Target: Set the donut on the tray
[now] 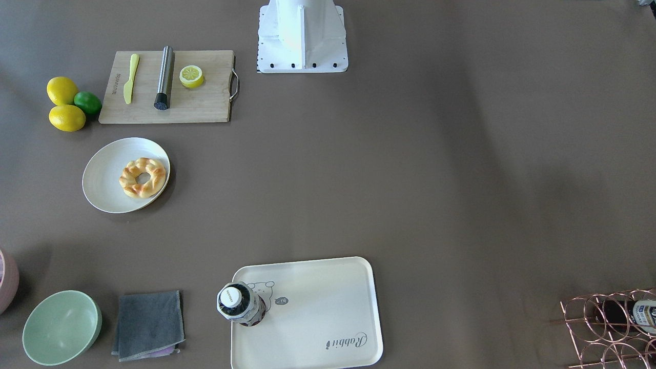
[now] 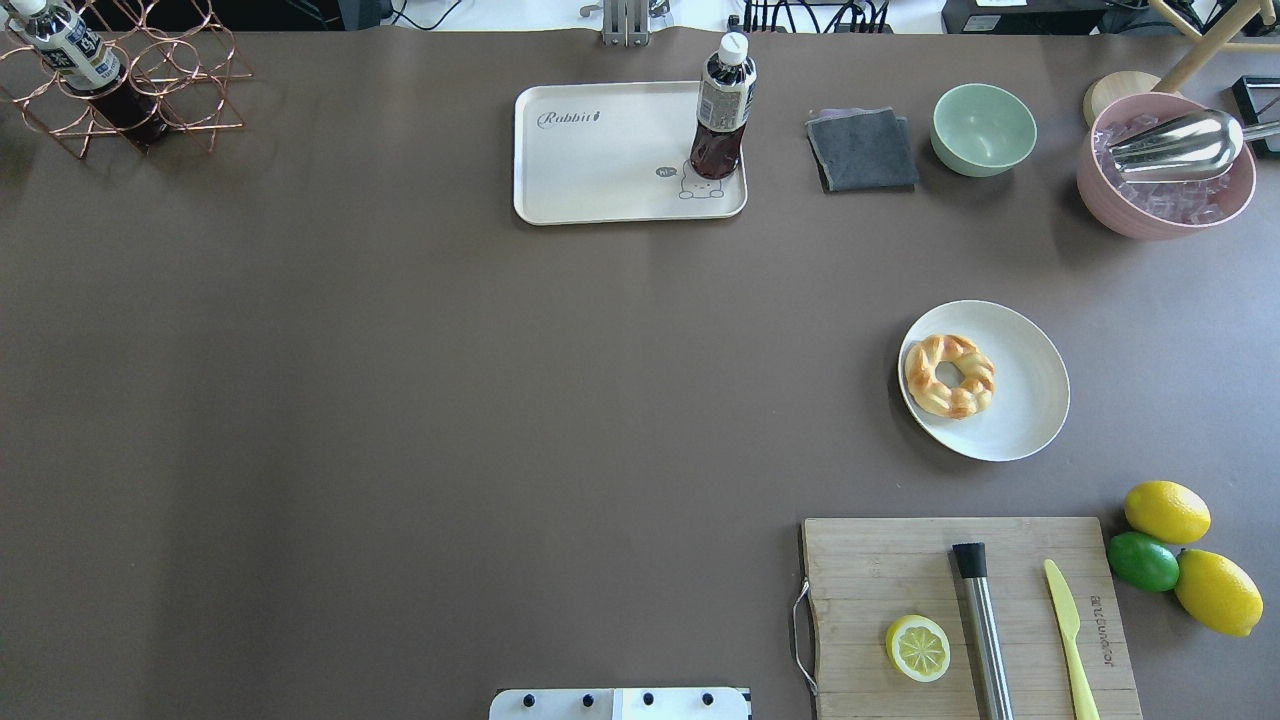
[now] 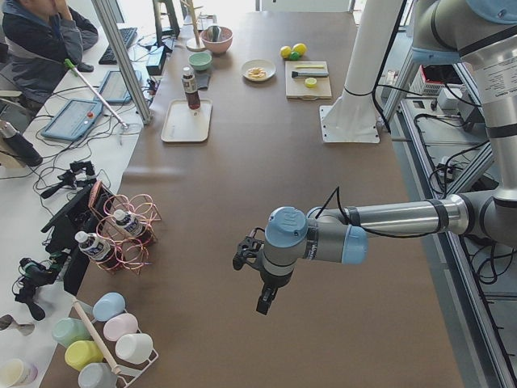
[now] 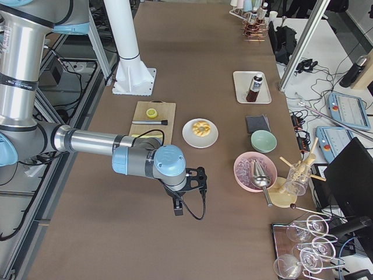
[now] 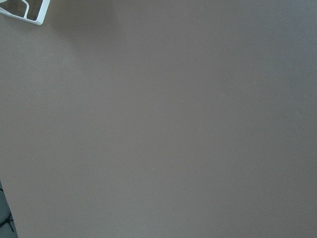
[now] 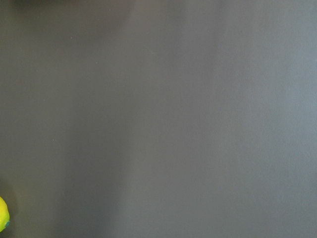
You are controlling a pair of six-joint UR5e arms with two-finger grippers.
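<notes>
- On a round off-white plate [image 2: 1030, 400], on the robot's right side of the brown table [image 2: 400, 400], we see the golden-brown twisted ring donut [image 2: 949, 375] lying flat on the plate's left half.
- Well apart from it, at the table's far edge, we find the cream-white rectangular tray [image 2: 600, 160] with "Rabbit" script; a dark drink bottle with a white cap [image 2: 720, 120] stands upright on its right corner.
- Nearer the robot, a wooden cutting board [image 2: 880, 590] carries a yellow lemon half [image 2: 918, 648].
- We see the left gripper [image 3: 244, 255] and the right gripper [image 4: 200, 177] only in the side views, each above bare table; we cannot tell whether their fingers are apart or together.
</notes>
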